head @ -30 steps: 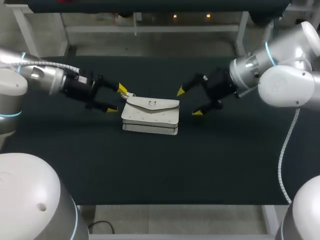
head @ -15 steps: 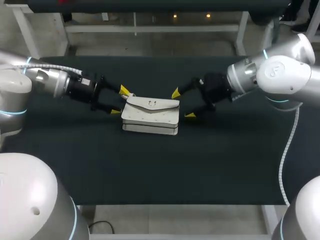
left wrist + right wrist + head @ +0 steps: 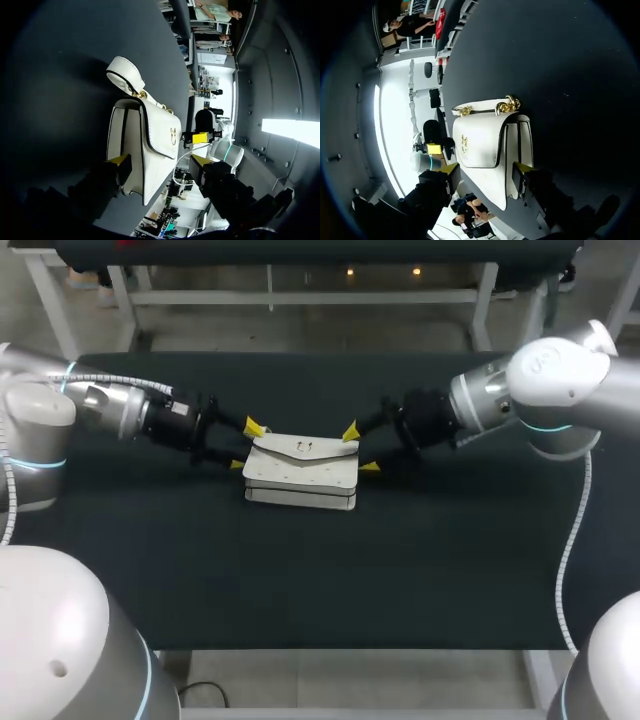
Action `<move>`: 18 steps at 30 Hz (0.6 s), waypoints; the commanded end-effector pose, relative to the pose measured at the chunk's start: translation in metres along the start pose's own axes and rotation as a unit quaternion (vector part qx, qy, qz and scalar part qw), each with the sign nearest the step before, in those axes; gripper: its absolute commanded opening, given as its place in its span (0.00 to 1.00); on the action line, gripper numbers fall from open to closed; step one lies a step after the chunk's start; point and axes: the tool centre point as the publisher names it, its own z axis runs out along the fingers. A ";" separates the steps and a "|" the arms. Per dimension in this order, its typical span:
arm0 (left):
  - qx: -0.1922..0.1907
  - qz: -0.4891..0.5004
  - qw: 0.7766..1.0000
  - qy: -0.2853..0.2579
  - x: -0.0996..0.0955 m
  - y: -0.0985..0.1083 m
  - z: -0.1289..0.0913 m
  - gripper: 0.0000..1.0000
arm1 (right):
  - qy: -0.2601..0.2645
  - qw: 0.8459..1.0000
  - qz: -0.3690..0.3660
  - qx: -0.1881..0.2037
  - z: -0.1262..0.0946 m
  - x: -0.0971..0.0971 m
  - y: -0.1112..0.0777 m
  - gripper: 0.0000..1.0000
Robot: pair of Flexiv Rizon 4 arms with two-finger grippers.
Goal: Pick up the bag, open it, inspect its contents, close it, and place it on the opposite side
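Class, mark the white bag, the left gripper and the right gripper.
white bag [image 3: 300,475]: head view, its middle.
left gripper [image 3: 245,446]: head view, midway between its yellow tips.
right gripper [image 3: 359,450]: head view, midway between its yellow tips.

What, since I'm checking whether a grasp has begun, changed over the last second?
Both arms closed in: the left gripper and the right gripper now straddle opposite ends of the white leather flap handbag, fingers open, nothing grasped. The handbag stayed closed and in place on the black table.
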 end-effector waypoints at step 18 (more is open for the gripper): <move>-0.001 0.012 1.000 0.006 -0.009 -0.019 0.011 0.42 | 0.033 0.999 0.017 0.010 0.023 -0.007 0.013 0.69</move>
